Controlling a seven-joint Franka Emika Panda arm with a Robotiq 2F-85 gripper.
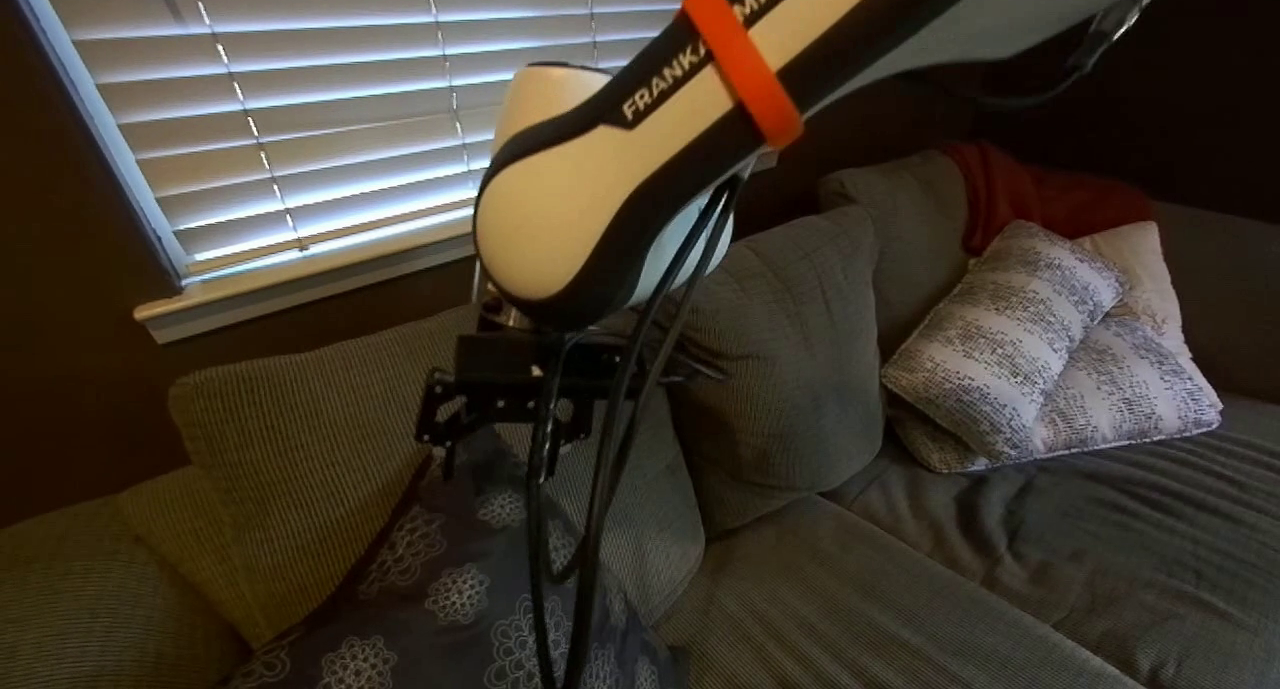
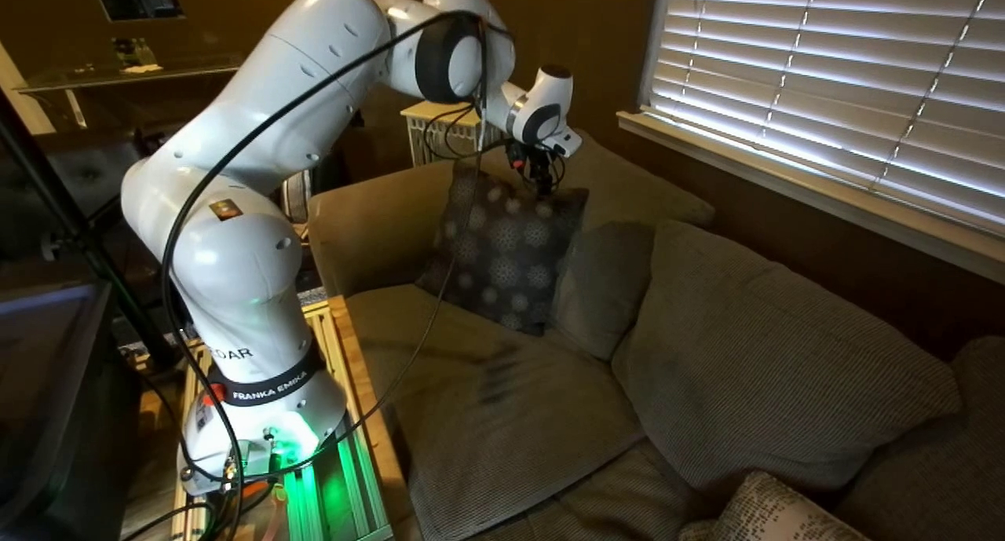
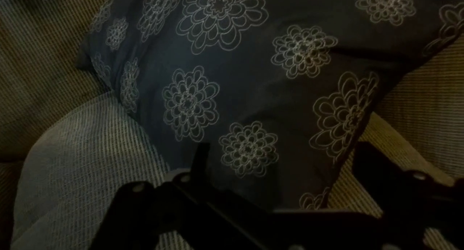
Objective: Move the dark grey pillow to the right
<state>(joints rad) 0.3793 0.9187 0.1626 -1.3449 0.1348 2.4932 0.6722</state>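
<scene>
The dark grey pillow (image 2: 502,250), with pale flower medallions, leans at the sofa's far corner in an exterior view, against the armrest side and back cushions. Its lower part runs out of an exterior view where its upper corner (image 1: 480,459) rises to my gripper (image 1: 495,461). Spread wide, the fingers stand at that corner, one on either side. In the wrist view the gripper (image 3: 282,148) is open; its left finger (image 3: 200,161) overlaps the pillow (image 3: 253,79), while the right finger (image 3: 373,170) lies just outside the pillow's edge, over beige fabric. Contact cannot be made out.
Beige back cushions (image 1: 790,369) line the sofa beside the pillow. Light whitish-grey pillows (image 1: 1010,349) and a red blanket (image 1: 1050,194) lie farther along. A window sill (image 1: 310,274) is behind the sofa. Black cables (image 1: 605,469) hang from the arm in front of the pillow.
</scene>
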